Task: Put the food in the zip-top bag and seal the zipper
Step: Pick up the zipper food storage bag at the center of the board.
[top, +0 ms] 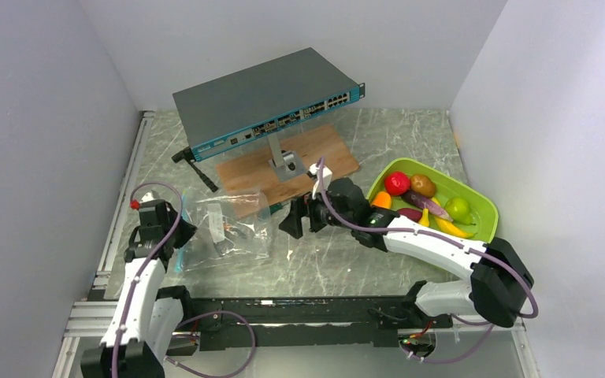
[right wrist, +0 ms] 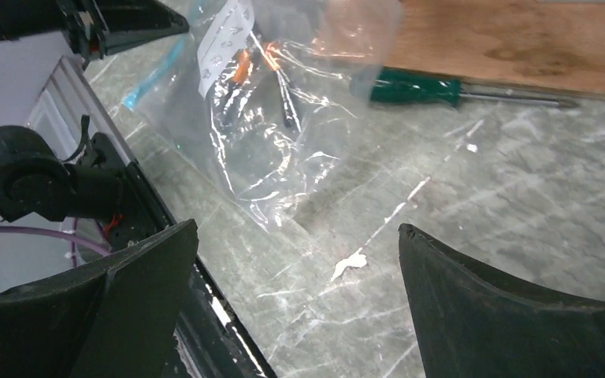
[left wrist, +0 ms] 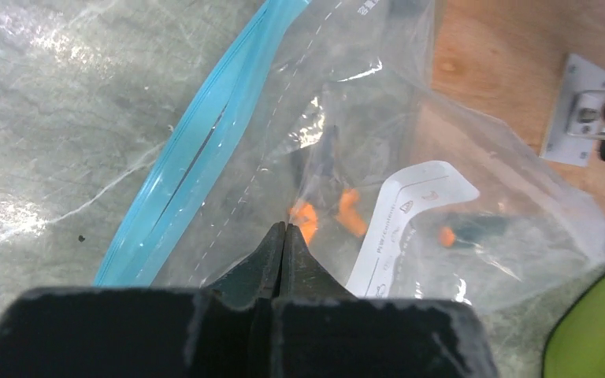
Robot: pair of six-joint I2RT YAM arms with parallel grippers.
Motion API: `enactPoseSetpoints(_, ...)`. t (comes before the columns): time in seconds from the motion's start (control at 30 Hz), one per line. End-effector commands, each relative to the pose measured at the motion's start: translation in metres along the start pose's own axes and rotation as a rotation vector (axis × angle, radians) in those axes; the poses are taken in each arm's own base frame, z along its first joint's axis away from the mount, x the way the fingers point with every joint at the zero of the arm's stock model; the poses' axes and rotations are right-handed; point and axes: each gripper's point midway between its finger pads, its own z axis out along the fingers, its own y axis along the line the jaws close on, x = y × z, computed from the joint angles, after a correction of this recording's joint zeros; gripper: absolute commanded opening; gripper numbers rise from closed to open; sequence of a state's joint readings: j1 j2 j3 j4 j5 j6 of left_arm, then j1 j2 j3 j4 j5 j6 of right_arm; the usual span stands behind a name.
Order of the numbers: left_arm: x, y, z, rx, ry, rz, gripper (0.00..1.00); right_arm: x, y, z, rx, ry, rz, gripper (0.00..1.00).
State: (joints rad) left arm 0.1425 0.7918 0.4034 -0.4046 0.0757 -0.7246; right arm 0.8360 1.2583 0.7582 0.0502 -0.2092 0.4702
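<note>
The left fingers (left wrist: 261,266) are pressed closed, tip to tip, and appear to hover empty above the clear film of the zip-top bag (left wrist: 488,205). Just to their left runs the zipper (left wrist: 197,150), a teal-blue strip with a thin dark slit along it. Whether the mouth is truly parted cannot be told. Ahead of the fingertips, inside the bag, lie a white label and some small orange and dark pieces, too blurred to name.

The right fingers (right wrist: 130,303) are spread wide and hold nothing. They hover over the grey bench (right wrist: 488,197) and point at the bag's far end, near but apart from it. Beyond them a green-handled screwdriver (right wrist: 413,87) lies beside a wooden board (top: 246,179).

Well behind the right fingers sits the lime-green tray (top: 484,223) with all the food: red apple (top: 396,183), brown round fruit (top: 422,185), green pear (top: 458,208), eggplant (top: 425,205), banana (top: 453,230) and orange (top: 381,200).

The step in hand looks like moving in to take hold of the bag. Next, the right fingers likely must help open the mouth or turn back for a fruit.
</note>
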Motion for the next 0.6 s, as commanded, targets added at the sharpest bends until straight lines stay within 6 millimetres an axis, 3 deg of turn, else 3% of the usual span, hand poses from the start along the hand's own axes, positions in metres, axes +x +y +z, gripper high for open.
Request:
enactPoseSetpoints(0.0,-0.015,-0.02,-0.032,0.066,-0.047,0.011,0.0,-0.021,0.021,0.008,0.027,-0.06,-0.149,1.0)
enactPoseSetpoints(0.1,-0.016,-0.03,-0.049,0.124,-0.063,0.008,0.0,-0.019,0.038,0.014,0.046,-0.061,-0.251,1.0)
enactPoseSetpoints(0.27,-0.012,-0.05,-0.071,0.238,-0.054,-0.001,0.0,0.002,0.078,0.027,0.067,-0.062,-0.496,1.0)
enactPoseSetpoints(0.4,-0.008,-0.058,-0.082,0.276,-0.029,-0.025,0.0,0.029,0.116,0.039,0.094,-0.097,-0.793,1.0)
enactPoseSetpoints(0.57,-0.007,-0.062,-0.09,0.298,-0.028,-0.033,0.0,0.063,0.135,0.056,0.154,-0.184,-1.101,1.0)
